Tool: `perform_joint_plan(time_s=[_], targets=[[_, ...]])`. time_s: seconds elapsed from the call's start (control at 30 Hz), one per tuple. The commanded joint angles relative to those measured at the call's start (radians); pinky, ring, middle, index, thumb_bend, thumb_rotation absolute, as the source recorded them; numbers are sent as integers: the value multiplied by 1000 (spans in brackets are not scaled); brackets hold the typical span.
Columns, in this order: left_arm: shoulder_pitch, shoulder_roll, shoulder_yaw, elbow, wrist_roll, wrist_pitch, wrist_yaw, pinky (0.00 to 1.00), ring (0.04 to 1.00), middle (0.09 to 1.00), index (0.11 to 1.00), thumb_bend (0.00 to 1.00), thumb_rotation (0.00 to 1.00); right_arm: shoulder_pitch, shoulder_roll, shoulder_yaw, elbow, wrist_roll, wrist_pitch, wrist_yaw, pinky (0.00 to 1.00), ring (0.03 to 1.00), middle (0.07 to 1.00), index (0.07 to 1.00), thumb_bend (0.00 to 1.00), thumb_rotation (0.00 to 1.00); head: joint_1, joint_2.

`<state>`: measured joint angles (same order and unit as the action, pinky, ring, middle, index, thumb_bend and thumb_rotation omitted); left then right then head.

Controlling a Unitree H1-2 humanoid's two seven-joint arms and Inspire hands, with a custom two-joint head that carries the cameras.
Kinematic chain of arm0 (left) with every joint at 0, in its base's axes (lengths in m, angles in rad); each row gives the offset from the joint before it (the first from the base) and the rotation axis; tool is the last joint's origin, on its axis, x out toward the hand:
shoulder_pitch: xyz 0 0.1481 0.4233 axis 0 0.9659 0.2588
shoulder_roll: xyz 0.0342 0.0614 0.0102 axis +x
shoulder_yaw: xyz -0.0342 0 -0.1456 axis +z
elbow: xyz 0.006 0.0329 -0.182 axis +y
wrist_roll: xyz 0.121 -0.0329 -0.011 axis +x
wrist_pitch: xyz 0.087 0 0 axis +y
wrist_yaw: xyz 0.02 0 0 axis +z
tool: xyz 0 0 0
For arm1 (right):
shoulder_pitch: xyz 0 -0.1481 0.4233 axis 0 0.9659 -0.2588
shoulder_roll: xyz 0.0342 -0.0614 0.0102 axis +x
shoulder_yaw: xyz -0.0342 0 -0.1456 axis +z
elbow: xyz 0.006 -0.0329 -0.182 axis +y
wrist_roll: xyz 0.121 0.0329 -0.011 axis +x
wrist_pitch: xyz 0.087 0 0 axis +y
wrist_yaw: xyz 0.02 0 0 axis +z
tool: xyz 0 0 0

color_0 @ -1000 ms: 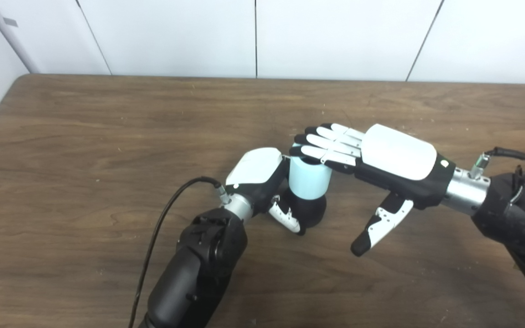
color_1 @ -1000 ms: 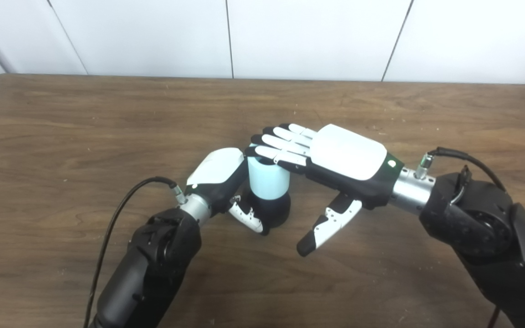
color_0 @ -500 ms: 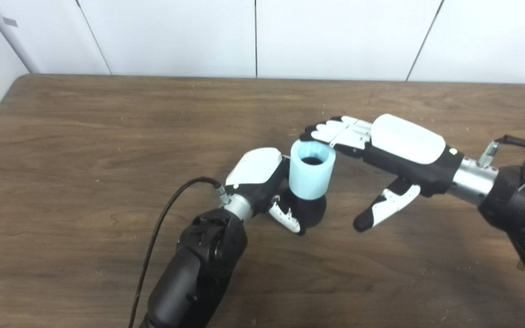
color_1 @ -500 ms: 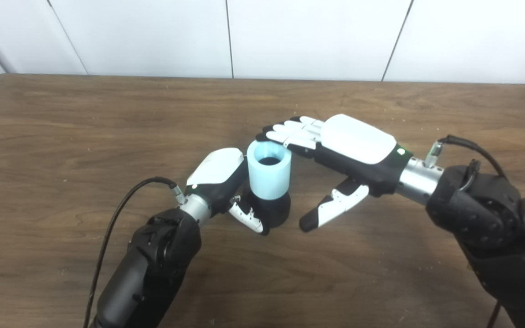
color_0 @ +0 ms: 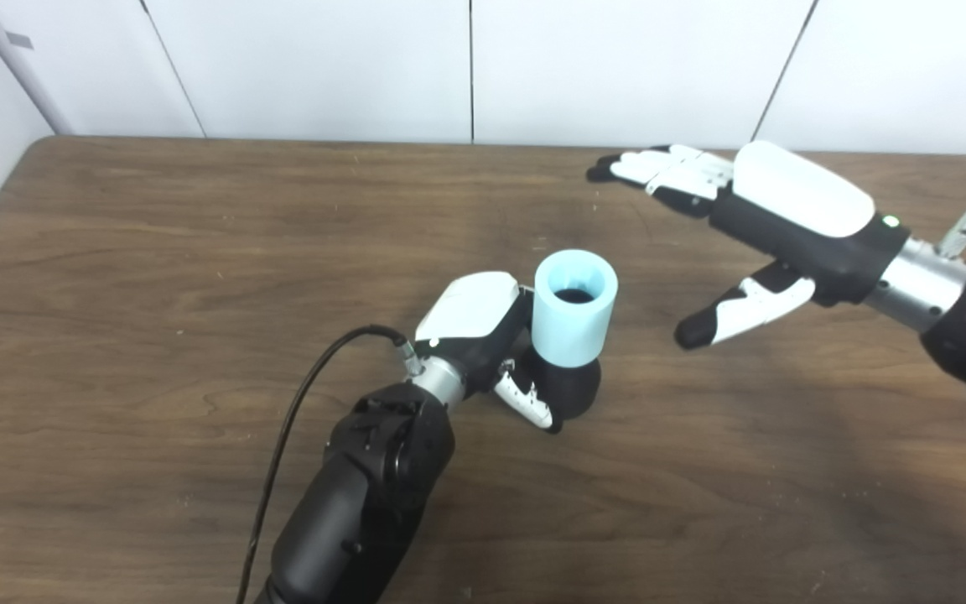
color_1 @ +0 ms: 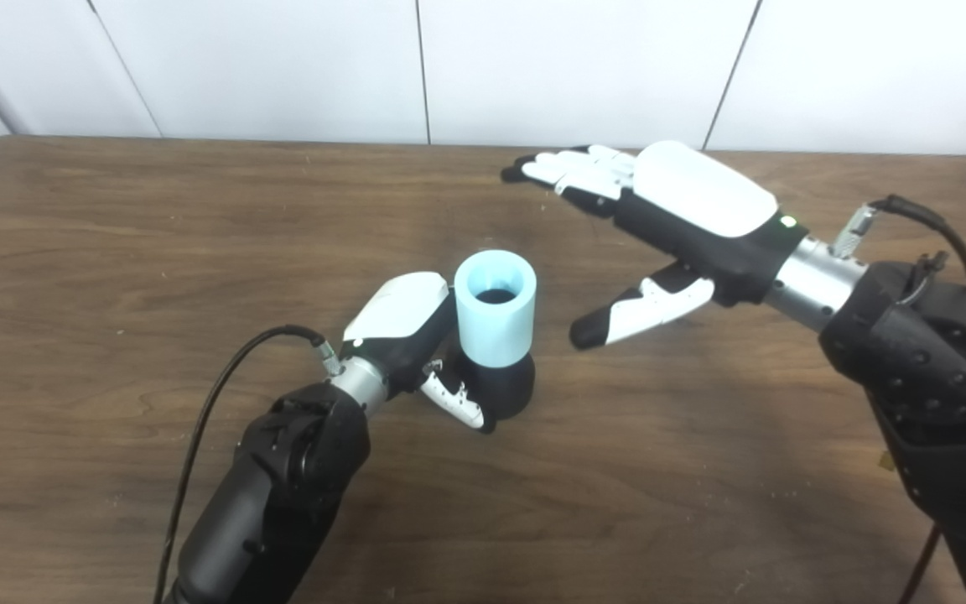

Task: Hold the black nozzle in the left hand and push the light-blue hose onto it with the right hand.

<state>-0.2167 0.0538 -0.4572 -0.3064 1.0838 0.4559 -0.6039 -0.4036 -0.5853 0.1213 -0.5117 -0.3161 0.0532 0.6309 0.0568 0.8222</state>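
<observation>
The short light-blue cylindrical hose sits over the black plastic nozzle, gripped by the left hand. The right hand hovers apart, fingers spread, empty. Assembly appears complete.

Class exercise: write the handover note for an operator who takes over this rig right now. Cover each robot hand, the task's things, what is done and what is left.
Left robot hand: shut on the black nozzle, which stands on the table.
Right robot hand: open, empty, raised clear to the right.
Light-blue hose: upright, seated over the nozzle's top.
Done: hose pushed on.
Left: perhaps check the fit, then release.
</observation>
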Motion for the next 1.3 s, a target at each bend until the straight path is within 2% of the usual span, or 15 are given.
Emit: perform_joint_plan(time_s=[0.0, 0.07, 0.1, 0.2, 0.37, 0.5, 0.53, 0.6, 0.77, 1.03, 1.27], targets=[[43, 19, -3, 69, -5, 11, -50, 1000, 817, 545, 450, 515, 0, -12, -12, -35, -3, -9, 22, -38, 927, 936, 940, 941, 624, 1000, 1, 1], [46, 20, -3, 69, -11, 11, -36, 1000, 817, 547, 451, 515, 0, 12, -3, -42, -3, -16, 46, -46, 924, 934, 937, 941, 616, 1000, 5, 2], [46, 21, -3, 68, -15, 11, -29, 1000, 826, 606, 474, 518, 26, 21, 0, -44, -3, -20, 56, -49, 923, 934, 936, 940, 609, 1000, 5, 2], [44, 27, -1, 65, -31, 4, -4, 1000, 820, 669, 490, 520, 44, 44, 6, -47, -5, -33, 82, -58, 919, 933, 935, 941, 600, 1000, 4, 1], [42, 42, 9, 64, -61, -36, 71, 1000, 755, 642, 495, 521, 49, 55, 2, -52, 6, -42, 100, -70, 894, 932, 934, 943, 588, 1000, 5, -1], [35, 52, 0, 73, -56, -46, 94, 1000, 782, 715, 496, 522, 52, 58, 4, -54, 11, -41, 107, -78, 884, 932, 934, 946, 574, 1000, 5, -1], [32, 57, -4, 72, -50, -45, 91, 1000, 787, 730, 587, 689, 26, 59, 5, -53, 10, -42, 108, -80, 882, 932, 934, 947, 573, 1000, 6, -1], [26, 66, -12, 71, -41, -41, 82, 1000, 811, 758, 685, 831, 5, 61, 7, -51, 12, -48, 106, -84, 878, 933, 934, 950, 573, 1000, 4, -2], [14, 80, -19, 66, -43, -38, 76, 1000, 869, 827, 771, 888, 35, 65, 11, -45, 25, -51, 95, -94, 872, 932, 932, 951, 569, 1000, 6, -7], [1, 96, -7, 60, -68, -84, 132, 1000, 940, 917, 882, 996, 132, 74, 18, -38, 37, -51, 74, -117, 855, 927, 931, 952, 562, 1000, 6, -10], [-14, 110, -9, 61, -63, -85, 121, 1000, 975, 953, 936, 1000, 162, 77, 23, -36, 39, -50, 70, -128, 845, 925, 925, 955, 562, 1000, 9, -10]])
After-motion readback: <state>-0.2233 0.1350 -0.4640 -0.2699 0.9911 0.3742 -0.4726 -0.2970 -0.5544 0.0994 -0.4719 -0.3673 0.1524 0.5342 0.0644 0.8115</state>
